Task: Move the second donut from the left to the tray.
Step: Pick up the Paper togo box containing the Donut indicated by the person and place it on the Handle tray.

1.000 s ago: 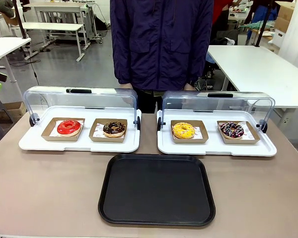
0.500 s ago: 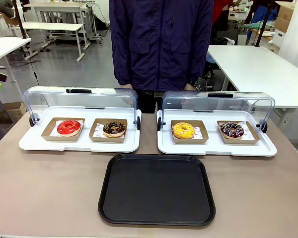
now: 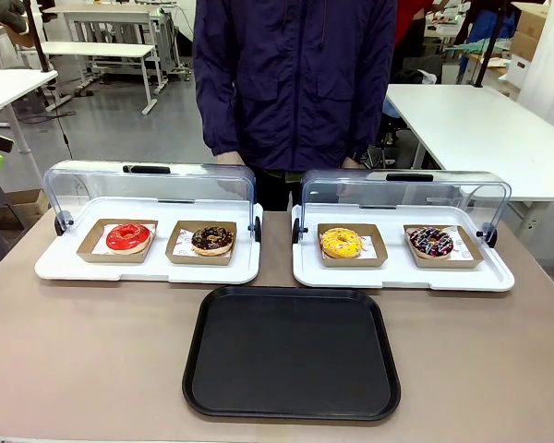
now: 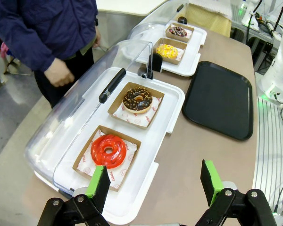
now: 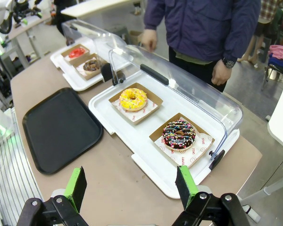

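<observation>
The second donut from the left (image 3: 211, 239) (image 4: 137, 99) (image 5: 92, 65) is dark chocolate with pale crumbs. It sits in a brown cardboard holder on the left white tray, beside a red donut (image 3: 128, 236) (image 4: 108, 150). The black tray (image 3: 292, 353) (image 4: 220, 99) (image 5: 59, 127) lies bare at the table's near middle. My left gripper (image 4: 155, 185) hangs open high above the left white tray's end, fingers wide apart. My right gripper (image 5: 130, 187) is open above the right white tray's end. Neither touches anything.
The right white tray (image 3: 403, 274) (image 5: 146, 150) holds a yellow donut (image 3: 340, 243) (image 5: 133, 99) and a sprinkled dark donut (image 3: 431, 242) (image 5: 179, 133). Both clear domed lids (image 3: 148, 189) stand raised. A person in a dark blue jacket (image 3: 295, 83) stands at the far side, hands down.
The person has shifted slightly to the left. Nothing on the table has moved.
</observation>
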Controlling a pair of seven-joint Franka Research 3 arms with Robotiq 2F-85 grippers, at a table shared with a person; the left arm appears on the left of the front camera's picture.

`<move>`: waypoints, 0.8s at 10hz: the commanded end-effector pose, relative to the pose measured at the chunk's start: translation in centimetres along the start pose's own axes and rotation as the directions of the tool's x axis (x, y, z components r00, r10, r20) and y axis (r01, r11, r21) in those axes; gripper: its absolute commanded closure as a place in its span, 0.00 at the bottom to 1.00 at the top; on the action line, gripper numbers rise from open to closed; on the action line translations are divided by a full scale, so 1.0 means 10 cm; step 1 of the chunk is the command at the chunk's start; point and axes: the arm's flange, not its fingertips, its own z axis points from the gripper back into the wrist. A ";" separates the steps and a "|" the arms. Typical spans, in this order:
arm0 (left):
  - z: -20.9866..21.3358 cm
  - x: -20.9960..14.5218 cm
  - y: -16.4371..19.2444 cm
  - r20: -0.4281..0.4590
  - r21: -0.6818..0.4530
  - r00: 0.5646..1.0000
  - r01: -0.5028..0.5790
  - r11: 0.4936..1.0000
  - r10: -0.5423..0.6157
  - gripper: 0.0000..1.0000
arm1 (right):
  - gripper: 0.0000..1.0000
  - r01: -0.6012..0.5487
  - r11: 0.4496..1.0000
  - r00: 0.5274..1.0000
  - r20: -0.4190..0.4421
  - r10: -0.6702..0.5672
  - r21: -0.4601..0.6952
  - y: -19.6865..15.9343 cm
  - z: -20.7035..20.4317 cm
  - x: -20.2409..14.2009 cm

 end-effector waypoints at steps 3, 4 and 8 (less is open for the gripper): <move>0.00 0.00 -0.01 0.001 -0.009 1.000 0.013 1.000 -0.013 0.00 | 0.00 -0.024 1.000 0.999 0.023 0.024 0.004 -0.03 -0.01 0.02; 0.00 0.00 -0.01 0.001 -0.009 1.000 0.013 1.000 -0.013 0.00 | 0.00 -0.024 1.000 0.999 0.023 0.024 0.004 -0.03 -0.01 0.02; 0.00 0.00 -0.01 0.001 -0.009 1.000 0.013 1.000 -0.013 0.00 | 0.00 -0.024 1.000 0.999 0.023 0.024 0.004 -0.03 -0.01 0.02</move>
